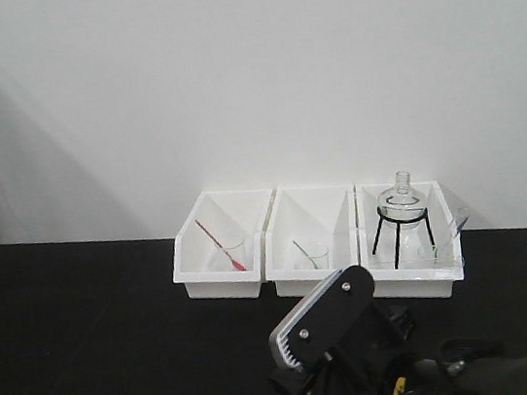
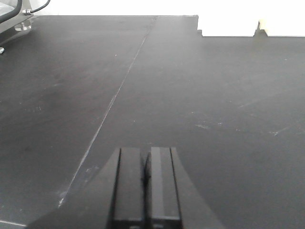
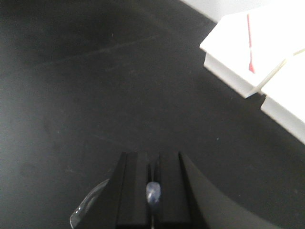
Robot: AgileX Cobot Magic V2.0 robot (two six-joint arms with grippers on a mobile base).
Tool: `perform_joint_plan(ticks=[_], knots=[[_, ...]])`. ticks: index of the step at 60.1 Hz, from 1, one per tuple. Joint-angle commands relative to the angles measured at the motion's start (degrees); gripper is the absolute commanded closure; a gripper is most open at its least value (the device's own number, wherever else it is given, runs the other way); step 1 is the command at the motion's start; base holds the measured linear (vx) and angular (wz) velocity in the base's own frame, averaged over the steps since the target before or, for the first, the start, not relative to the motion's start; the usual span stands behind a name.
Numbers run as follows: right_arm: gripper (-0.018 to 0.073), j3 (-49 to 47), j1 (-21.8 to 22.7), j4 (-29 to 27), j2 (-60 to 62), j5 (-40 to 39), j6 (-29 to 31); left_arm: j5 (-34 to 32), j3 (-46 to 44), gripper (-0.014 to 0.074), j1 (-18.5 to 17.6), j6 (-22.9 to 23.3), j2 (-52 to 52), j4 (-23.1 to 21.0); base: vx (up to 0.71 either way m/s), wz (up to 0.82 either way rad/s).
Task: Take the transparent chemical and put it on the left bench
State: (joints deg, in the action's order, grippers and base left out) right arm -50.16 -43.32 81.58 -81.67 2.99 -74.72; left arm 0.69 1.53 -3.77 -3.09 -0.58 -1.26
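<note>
In the right wrist view my right gripper (image 3: 153,160) is shut on the transparent chemical. The clear glass rim (image 3: 88,205) curves out to the left of the fingers, and the pale bluish dropper bulb (image 3: 153,192) sits pinched between them. It hangs over the black counter (image 3: 95,95), in front of the white bins. My left gripper (image 2: 147,151) is shut and empty, low over the same black counter (image 2: 200,95). The left bench with the socket and plant is out of view.
Three white bins stand against the wall: the left one (image 1: 196,278) holds a beaker with a red stick (image 1: 232,251), the middle (image 1: 289,277) one with a green stick (image 1: 311,253), the right (image 1: 451,277) a flask on a tripod (image 1: 402,203) and a small glass. A black arm part (image 1: 320,322) rises at the front.
</note>
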Motion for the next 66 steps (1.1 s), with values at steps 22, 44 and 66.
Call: perform_joint_plan(ticks=[22, 44, 66], knots=[[0.0446, -8.12, 0.08, 1.06, -7.49, -2.17, 0.36, -4.49, 0.93, 0.0600, -0.10, 0.45, -1.10, -0.04, 0.00, 0.00], [0.0015, -8.13, 0.08, 0.79, -5.31, -1.26, -6.63, -4.49, 0.93, 0.0600, -0.10, 0.45, -1.10, -0.04, 0.00, 0.00], [0.0005, 7.48, 0.02, 0.85, 18.00, -0.80, -10.13, -4.49, 0.93, 0.0600, -0.10, 0.45, -1.10, -0.04, 0.00, 0.00]])
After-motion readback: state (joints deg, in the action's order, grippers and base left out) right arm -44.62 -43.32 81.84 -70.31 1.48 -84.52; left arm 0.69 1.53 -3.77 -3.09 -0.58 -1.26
